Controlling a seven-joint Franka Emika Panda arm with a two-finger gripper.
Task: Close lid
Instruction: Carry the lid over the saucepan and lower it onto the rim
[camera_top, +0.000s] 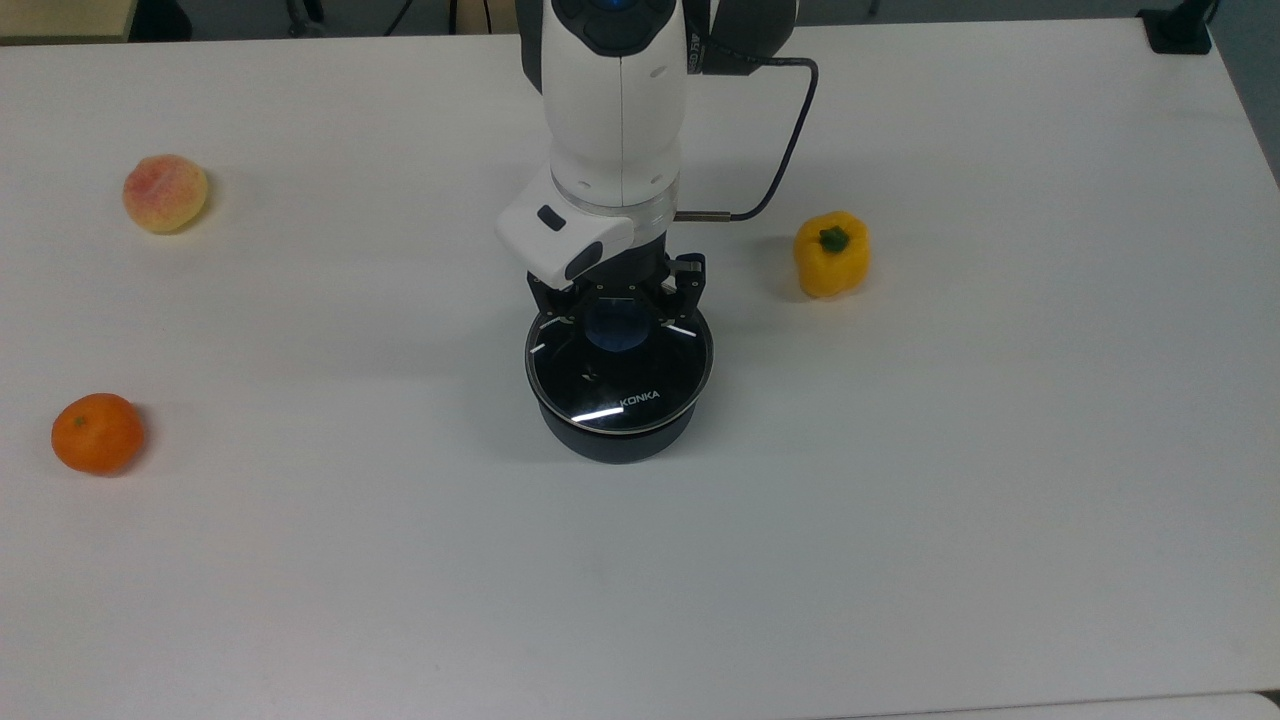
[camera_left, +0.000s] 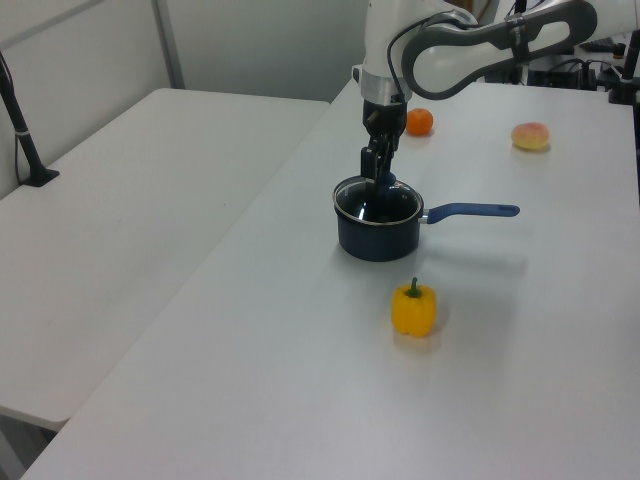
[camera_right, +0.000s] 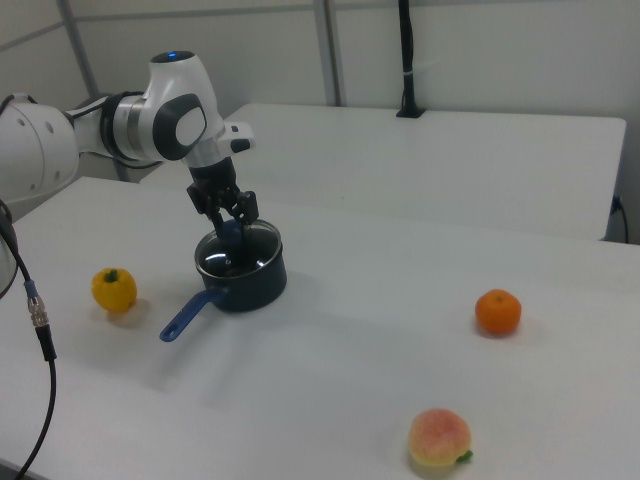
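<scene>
Hand (camera_top: 618, 306) around lid (camera_top: 640, 385) knob.

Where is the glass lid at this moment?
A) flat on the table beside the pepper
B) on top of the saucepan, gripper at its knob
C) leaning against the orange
B: the lid sits on the saucepan, with the gripper at its blue knob.

The light is bright and even, and seems to come from above. The white table (camera_top: 950, 500) looks slightly grey-blue in the top view. Shadows are soft and short; a faint one lies beside the yellow pepper (camera_top: 832, 254). Thin white glare lines sit on the lid (camera_top: 620, 375). The left and right views are a little grainy.
</scene>
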